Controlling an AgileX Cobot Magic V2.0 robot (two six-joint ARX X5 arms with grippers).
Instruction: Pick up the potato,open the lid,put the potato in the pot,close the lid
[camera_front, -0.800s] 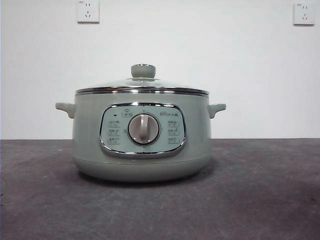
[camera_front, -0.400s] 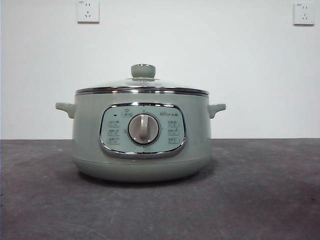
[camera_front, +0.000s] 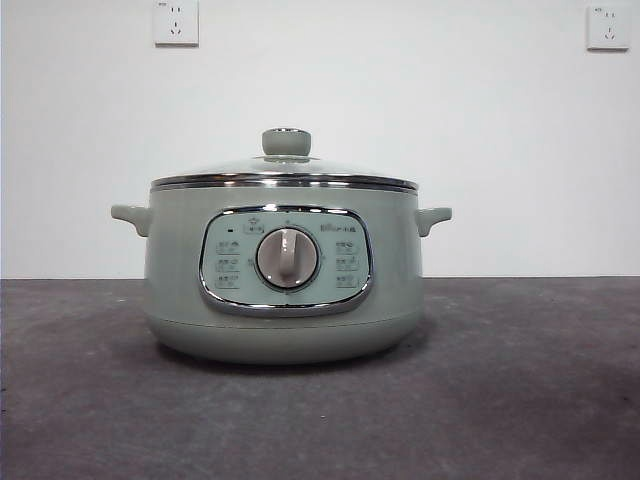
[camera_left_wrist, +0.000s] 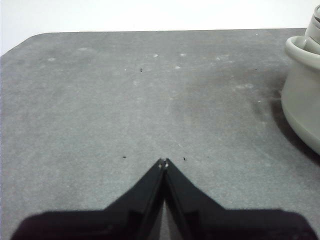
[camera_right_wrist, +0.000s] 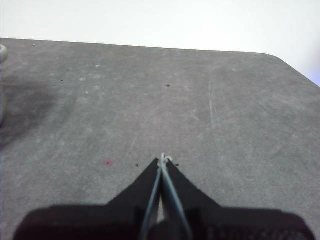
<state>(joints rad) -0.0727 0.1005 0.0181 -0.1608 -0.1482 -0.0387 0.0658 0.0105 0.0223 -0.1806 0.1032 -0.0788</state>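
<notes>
- Table (camera_front: 540, 400): dark grey matte top w/ faint scuffs and small specks; white wall behind it.
- Pot (camera_front: 285, 265): pale sage-green, sits upright mid-table in front view, control panel and round dial facing the cam, small handle on each side. Part of its side and one handle also shows in left wrist view, off to the side of that gripper, not touching it.
- Lid (camera_front: 285, 168): clear glass w/ steel rim, seated flat on the pot, green knob on top. Pot is closed.
- Left gripper (camera_left_wrist: 163, 162): jaws pressed together tip to tip, nothing between them, above bare table.
- Right gripper (camera_right_wrist: 163, 161): jaws likewise closed, holding nothing, above bare table.
- Potato: can't be seen in any view; can't tell where it is.
</notes>
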